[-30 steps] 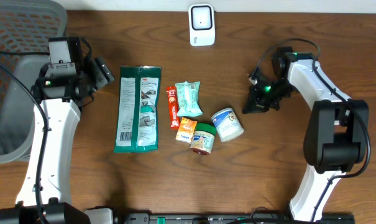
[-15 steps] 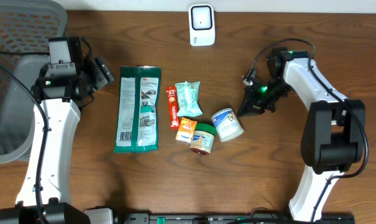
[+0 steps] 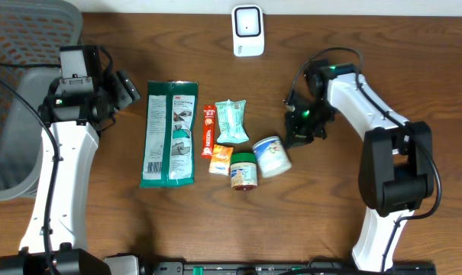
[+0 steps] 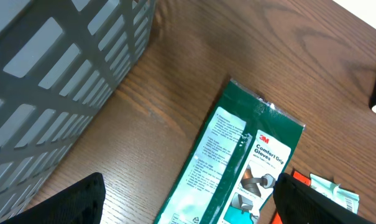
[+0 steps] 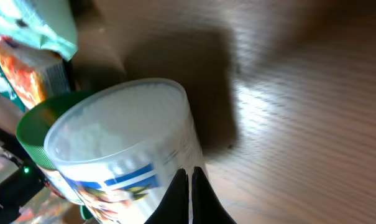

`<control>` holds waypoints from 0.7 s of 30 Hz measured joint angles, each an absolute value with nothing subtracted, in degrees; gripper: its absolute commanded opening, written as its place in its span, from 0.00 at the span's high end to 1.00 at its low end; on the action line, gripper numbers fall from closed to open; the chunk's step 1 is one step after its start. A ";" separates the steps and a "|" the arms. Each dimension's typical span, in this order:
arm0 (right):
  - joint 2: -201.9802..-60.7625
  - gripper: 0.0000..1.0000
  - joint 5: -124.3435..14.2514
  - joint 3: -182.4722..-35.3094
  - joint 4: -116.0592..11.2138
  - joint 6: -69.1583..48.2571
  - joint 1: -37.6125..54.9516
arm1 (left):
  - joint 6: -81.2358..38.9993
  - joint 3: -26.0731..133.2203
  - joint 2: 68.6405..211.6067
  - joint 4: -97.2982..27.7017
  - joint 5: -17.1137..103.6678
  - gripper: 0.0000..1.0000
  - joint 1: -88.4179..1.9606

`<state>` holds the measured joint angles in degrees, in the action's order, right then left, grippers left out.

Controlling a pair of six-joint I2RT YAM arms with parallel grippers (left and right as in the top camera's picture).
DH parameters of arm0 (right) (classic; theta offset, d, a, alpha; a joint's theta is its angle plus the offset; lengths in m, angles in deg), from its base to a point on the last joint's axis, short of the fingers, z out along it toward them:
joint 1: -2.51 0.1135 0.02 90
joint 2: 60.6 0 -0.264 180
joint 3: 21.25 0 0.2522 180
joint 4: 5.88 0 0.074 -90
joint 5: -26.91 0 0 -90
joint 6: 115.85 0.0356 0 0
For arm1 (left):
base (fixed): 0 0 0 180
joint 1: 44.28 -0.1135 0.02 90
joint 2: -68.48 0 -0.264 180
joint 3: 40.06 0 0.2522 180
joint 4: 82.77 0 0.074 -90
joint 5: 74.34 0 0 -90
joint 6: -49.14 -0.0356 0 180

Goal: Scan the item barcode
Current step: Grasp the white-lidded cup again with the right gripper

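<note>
We see the white tub [image 3: 270, 155] lying on its side on the table [image 3: 330, 221], just right of the frame's center in the overhead view, well below the scanner [image 3: 247, 30] at the top edge. The right claw [image 3: 292, 140] is just right of the tub, clenched with nothing between its fingers, and the tips look to be touching the tub's side. The tub touches a green-lidded jar [image 3: 243, 169] on its left, with an orange packet [image 3: 221, 159], a red stick [image 3: 209, 130] and a mint pouch [image 3: 231, 121] beside them. The left claw [image 3: 130, 90] sits in the upper left, released wide and holding nothing, between the basket [image 3: 9, 153] and the green glove packet [image 3: 170, 134]. The right wrist view shows the shut tips against the tub's lower edge, its white top and blue print. The left wrist view shows the basket's slotted wall and the packet's printed label. Only the overhead view shows the whole scanner.
</note>
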<state>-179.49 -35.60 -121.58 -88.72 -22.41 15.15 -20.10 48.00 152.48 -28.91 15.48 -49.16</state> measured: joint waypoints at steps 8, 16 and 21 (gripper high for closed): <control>-179.49 0.99 -33.46 -121.88 -89.98 -22.32 16.72 | -20.10 48.00 152.48 -28.91 15.45 0.14 -49.16; -179.49 0.99 -30.12 -123.85 -90.62 -22.14 17.01 | -20.10 48.00 152.48 -28.91 15.48 0.14 -49.16; -179.49 0.99 -29.31 -124.09 -90.62 -22.14 18.73 | -20.10 48.00 152.48 -28.91 15.45 0.14 -49.16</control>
<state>-179.49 -29.31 -124.09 -90.62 -22.14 18.73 -20.10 48.00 152.48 -28.91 15.45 -49.16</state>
